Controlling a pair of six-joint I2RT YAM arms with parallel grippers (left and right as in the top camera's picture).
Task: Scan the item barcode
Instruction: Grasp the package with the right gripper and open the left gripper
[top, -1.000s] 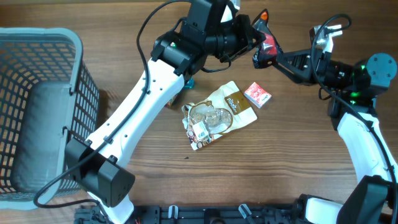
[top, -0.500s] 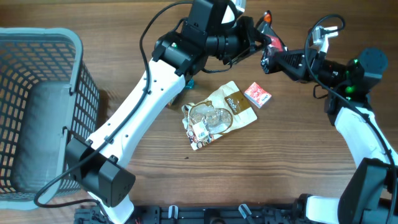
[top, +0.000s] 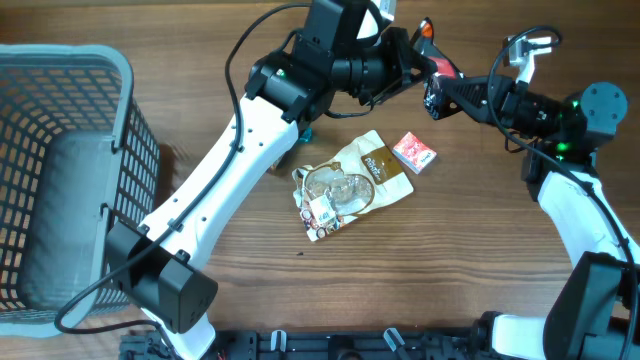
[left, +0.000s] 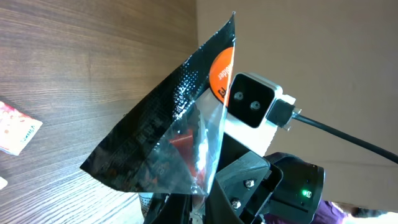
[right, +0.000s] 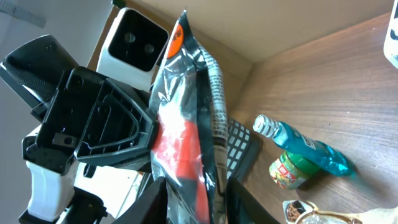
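Judged step: handover ahead of scan. Black-and-red crinkled foil packet (top: 441, 70) aloft above wooden table (top: 480, 250), pinched in shut left tool (left: 189, 208). Right tool (right: 193, 199) astride packet; clamp indeterminate. Next: secure grip, present barcode.

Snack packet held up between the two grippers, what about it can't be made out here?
- Barcode: none visible on the snack packet; left wrist view shows glare on crinkled foil, right wrist view shows it nearly edge-on with print too small.
- Overhead: partly hidden by the left gripper and right gripper.
- Right gripper's contact: only finger slivers show at the right wrist view's bottom edge.
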